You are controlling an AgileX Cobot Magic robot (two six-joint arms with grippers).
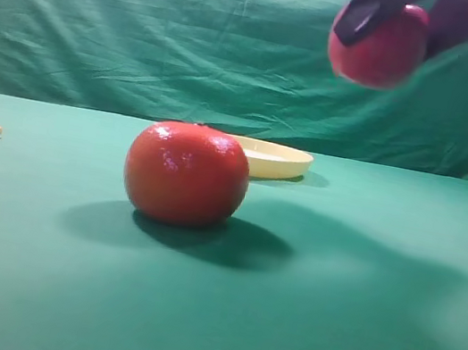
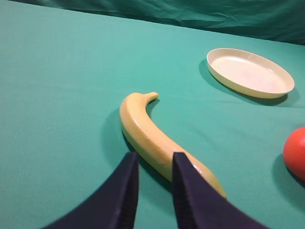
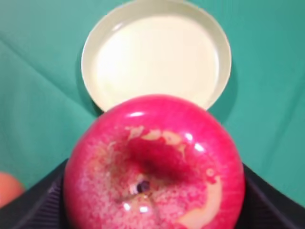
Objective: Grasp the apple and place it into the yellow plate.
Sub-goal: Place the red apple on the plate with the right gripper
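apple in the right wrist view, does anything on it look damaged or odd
Yes. The apple, held in the right hand above the yellow plate, has pale, cream-coloured patches around its dimple and lower right side, as if the red skin had flaked off. No stem is clearly visible.

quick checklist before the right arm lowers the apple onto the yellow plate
1. Apple held by the right gripper: ok, a dark finger shows on each side of it.
2. Apple lifted off the table: ok, it hangs high in the exterior view.
3. Yellow plate empty: ok, nothing lies in it.
4. Apple lined up over the plate: not ok, the wrist view shows the plate ahead of it, only partly covered.
5. Orange-red fruit outside the plate: ok, it sits in front of it.
6. Left gripper away from the plate: ok, it hovers by the banana.
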